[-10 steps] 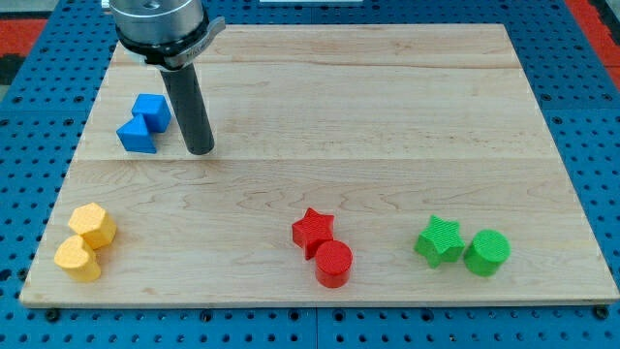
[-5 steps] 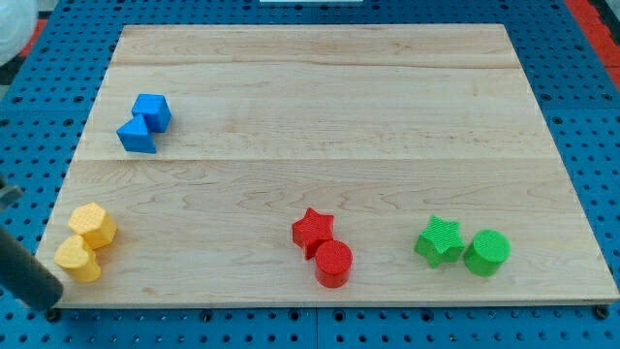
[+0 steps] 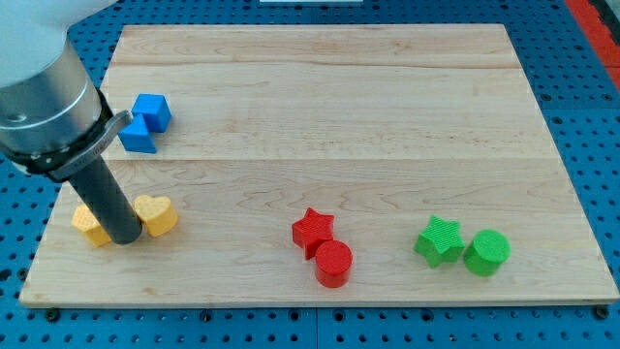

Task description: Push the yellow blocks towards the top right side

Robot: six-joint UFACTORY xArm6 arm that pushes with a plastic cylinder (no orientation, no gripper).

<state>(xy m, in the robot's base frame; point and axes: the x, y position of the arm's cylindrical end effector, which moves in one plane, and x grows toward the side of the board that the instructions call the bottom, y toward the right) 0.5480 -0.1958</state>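
Observation:
Two yellow blocks lie at the board's lower left. One yellow block (image 3: pixel 156 214), rounded like a heart, sits just right of my tip (image 3: pixel 125 236). The other yellow block (image 3: pixel 89 224) is just left of the rod and partly hidden by it. My tip stands between the two, touching or nearly touching both. The dark rod rises to the arm's grey body at the view's upper left.
Two blue blocks (image 3: pixel 143 122) sit at the upper left, partly behind the arm. A red star (image 3: pixel 313 229) and a red cylinder (image 3: pixel 333 263) sit at bottom centre. A green star (image 3: pixel 439 239) and a green cylinder (image 3: pixel 486 252) sit at bottom right. The wooden board (image 3: pixel 387 116) lies on a blue pegboard.
My tip came from off the board's lower left edge in between the yellow blocks. One yellow block has slid right, the other shifted a little; they are now apart.

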